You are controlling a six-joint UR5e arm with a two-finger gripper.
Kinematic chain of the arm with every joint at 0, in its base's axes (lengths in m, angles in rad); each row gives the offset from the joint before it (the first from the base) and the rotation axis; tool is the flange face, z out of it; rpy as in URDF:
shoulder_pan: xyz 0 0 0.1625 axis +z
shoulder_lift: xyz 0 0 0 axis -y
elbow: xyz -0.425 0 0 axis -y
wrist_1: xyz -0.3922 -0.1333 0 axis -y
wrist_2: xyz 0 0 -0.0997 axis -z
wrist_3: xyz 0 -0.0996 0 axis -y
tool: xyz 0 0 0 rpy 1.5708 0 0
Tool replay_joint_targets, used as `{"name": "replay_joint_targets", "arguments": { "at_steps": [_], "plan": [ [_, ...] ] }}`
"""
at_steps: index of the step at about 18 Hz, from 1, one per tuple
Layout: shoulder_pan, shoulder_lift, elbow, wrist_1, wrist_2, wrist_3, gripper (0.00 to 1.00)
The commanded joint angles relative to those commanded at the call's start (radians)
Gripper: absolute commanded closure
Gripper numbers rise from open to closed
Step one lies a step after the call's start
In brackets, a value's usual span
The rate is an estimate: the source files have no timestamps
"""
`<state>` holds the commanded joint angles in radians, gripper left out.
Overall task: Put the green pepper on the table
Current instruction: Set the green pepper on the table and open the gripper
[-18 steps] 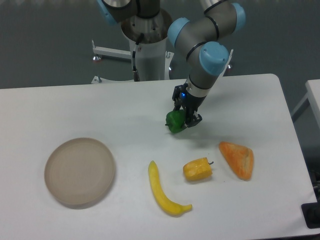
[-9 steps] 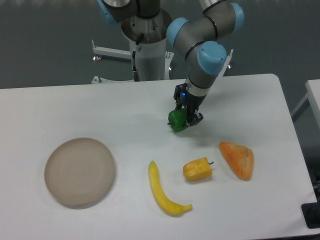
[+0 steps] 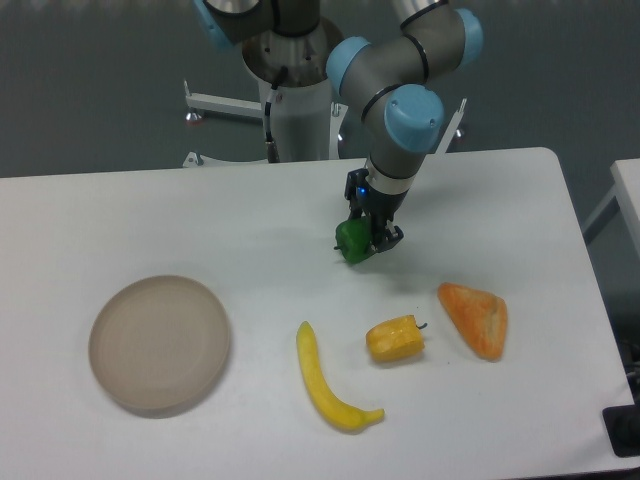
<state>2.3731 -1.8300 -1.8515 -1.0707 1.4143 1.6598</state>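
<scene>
The gripper (image 3: 364, 236) points down and squeezes the green pepper (image 3: 351, 241) between its two fingers, low over the white table (image 3: 150, 215). A round beige plate (image 3: 160, 343) sits far to the left. Near the front lie a yellow banana (image 3: 325, 383), a yellow chunk (image 3: 395, 338) (it looks like a pepper) and an orange piece (image 3: 475, 318).

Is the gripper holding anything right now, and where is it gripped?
Yes: the gripper holds the small glossy green pepper, jaws closed on its right side.

Bare desk (image 3: 250, 215) is seen left of the jaws; passage in front is blocked by the yellow chunk (image 3: 394, 339), banana (image 3: 324, 381) and orange wedge (image 3: 476, 318).
</scene>
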Motion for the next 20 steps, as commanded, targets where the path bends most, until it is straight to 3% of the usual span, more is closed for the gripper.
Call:
{"name": "replay_joint_targets", "arguments": {
  "at_steps": [8, 14, 17, 20],
  "plan": [
    [-0.011, -0.002, 0.002, 0.002, 0.000, 0.002, 0.57],
    [-0.009, -0.002, 0.009, 0.000, 0.000, 0.002, 0.11],
    [-0.009, 0.001, 0.021, -0.001, 0.000, 0.000, 0.00],
    [-0.009, 0.005, 0.046, -0.003, 0.011, -0.006, 0.00]
  ]
}}
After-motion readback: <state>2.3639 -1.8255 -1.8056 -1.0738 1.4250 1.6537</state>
